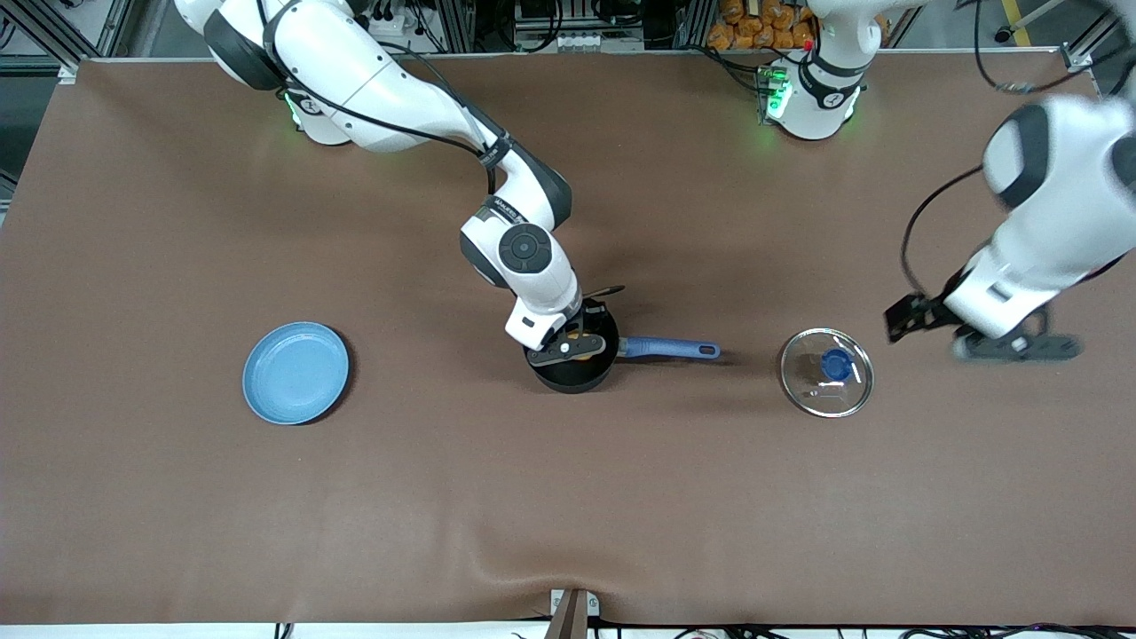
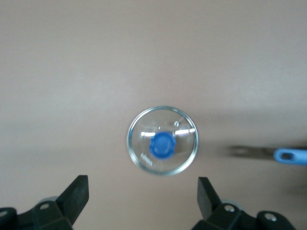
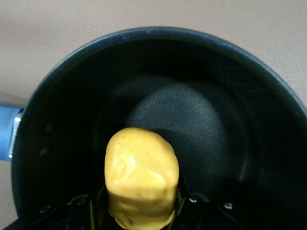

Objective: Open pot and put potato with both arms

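The black pot (image 1: 575, 380) stands uncovered mid-table, its blue handle (image 1: 667, 348) pointing toward the left arm's end. My right gripper (image 1: 568, 346) is shut on the yellow potato (image 1: 583, 354) and holds it inside the pot's mouth. In the right wrist view the potato (image 3: 141, 175) sits between my right gripper's (image 3: 141, 203) fingers above the pot's dark bottom (image 3: 201, 120). The glass lid (image 1: 827, 373) with its blue knob lies flat on the table past the handle's tip. My left gripper (image 1: 1012, 346) is open and empty beside the lid, which also shows in the left wrist view (image 2: 162, 140) ahead of my left gripper (image 2: 143, 191).
A flat light-blue plate (image 1: 295, 373) lies toward the right arm's end of the table. The brown tablecloth has a small ripple at the edge nearest the front camera. The tip of the pot's handle (image 2: 290, 156) shows in the left wrist view.
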